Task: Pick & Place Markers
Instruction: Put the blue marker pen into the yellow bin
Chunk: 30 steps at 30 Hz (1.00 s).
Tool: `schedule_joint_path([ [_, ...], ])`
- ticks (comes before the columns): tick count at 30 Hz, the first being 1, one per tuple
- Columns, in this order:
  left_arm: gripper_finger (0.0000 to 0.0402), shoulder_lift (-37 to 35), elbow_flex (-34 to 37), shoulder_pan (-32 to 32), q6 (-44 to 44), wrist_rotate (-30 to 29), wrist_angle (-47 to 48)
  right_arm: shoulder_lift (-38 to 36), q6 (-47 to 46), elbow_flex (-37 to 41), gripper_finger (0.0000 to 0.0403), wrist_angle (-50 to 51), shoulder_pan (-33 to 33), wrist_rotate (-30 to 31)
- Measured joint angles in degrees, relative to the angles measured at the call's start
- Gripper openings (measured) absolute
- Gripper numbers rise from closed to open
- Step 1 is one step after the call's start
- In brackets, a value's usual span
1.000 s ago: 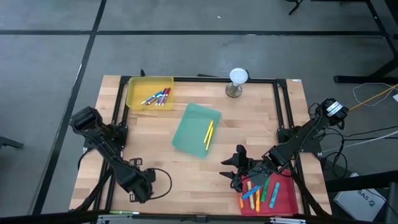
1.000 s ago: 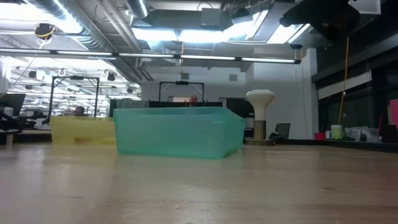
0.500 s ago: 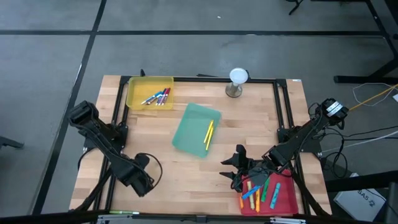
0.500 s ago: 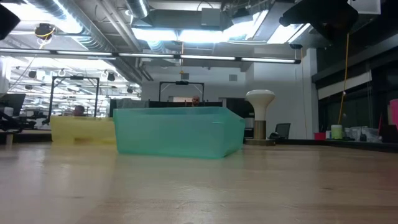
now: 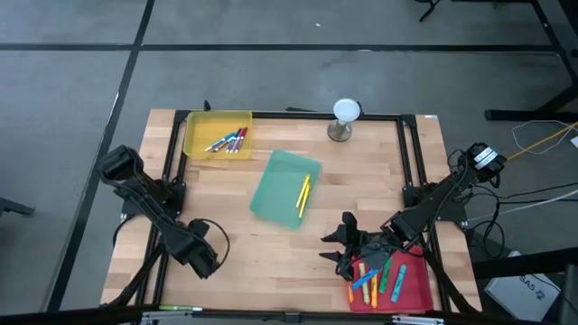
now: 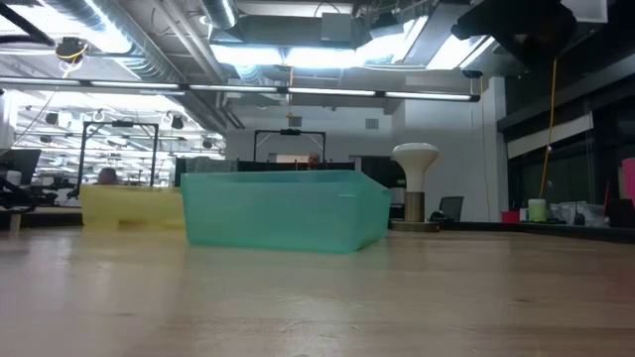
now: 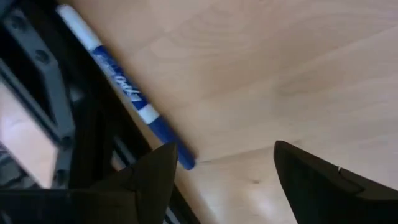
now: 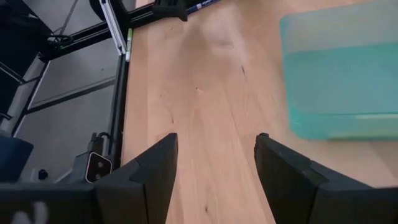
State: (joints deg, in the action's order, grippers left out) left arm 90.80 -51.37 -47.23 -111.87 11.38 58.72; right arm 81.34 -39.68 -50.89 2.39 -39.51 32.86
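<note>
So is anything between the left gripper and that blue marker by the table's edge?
Nothing visible. The left gripper is open over bare wood, and the blue marker lies just ahead against the black frame rail, which may crowd one finger.

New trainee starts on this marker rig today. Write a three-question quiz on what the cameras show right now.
1. True or false: the green tray holds yellow markers.
2. Which tray lies beside the right pincer?
A. the yellow tray
B. the green tray
C. the red tray
3. Fill in: in the left wrist view, the marker lying on the wood by the black frame, ahead of the left pincer, is white and ____.

Key
1. True.
2. C. It sits at the table's near right corner with orange, blue and green markers in it.
3. Blue. Both pincers are open and hold nothing.
</note>
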Motion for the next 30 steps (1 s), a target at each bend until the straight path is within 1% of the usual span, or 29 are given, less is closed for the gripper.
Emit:
schedule_joint_path([
  [5,0.0260,-4.32,3.84,-0.90,-5.54,-0.26,-6.33,0.00,-0.60,0.00,0.0209,-0.02,0.00,-0.01],
  [11,0.0260,-12.50,7.21,-4.27,-17.42,-5.04,-5.86,0.00,-0.40,0.00,0.0209,0.00,0.00,0.02],
  [13,0.0260,-13.63,8.16,-4.65,-17.98,-3.29,-5.00,0.00,-0.38,0.00,0.0209,0.00,0.00,0.04],
  [17,0.0260,-13.49,8.82,-4.81,-18.40,-0.84,-4.17,0.00,-0.41,0.00,0.0209,0.00,0.00,0.04],
  [24,0.0260,-11.85,8.89,-5.26,-18.04,-2.65,-3.37,0.00,-0.53,0.00,0.0209,0.00,0.00,0.07],
  [30,0.0260,-10.15,8.89,-5.97,-18.08,-2.63,-3.65,0.00,-0.53,0.00,0.0209,0.00,0.00,0.07],
])
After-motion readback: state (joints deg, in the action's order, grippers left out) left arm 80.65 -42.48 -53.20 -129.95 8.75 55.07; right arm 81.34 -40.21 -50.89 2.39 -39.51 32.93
